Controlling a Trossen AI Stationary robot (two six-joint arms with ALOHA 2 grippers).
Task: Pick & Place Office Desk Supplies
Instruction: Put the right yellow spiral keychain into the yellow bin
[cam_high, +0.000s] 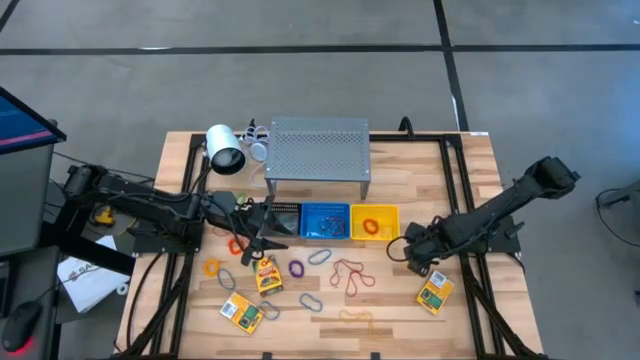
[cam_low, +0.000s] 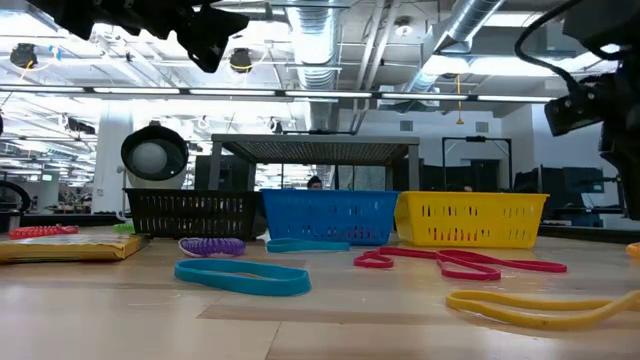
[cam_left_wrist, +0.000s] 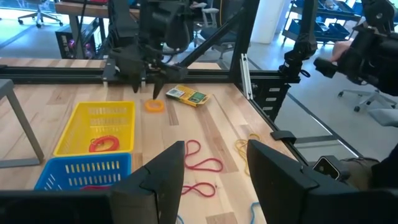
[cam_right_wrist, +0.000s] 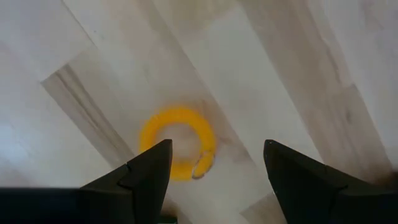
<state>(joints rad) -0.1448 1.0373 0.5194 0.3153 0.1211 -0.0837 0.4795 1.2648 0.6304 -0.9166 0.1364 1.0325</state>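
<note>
Hovering with the right claw (cam_right_wrist: 211, 171) spread wide straight over a small yellow coil ring (cam_right_wrist: 178, 144), lined up to pinch it off the bare desk (cam_right_wrist: 93, 50) near the yellow basket (cam_high: 376, 222); glossy, springy loop lying flat; left claw (cam_left_wrist: 214, 180) released, waiting by the black basket (cam_high: 283, 218)

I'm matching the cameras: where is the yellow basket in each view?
High view: yellow basket near the centre, right of the blue basket.
Low view: right of centre, beside the blue basket.
Left wrist view: just beyond the blue basket.
Right wrist view: not in it.
Shared landmark: the blue basket.
</note>
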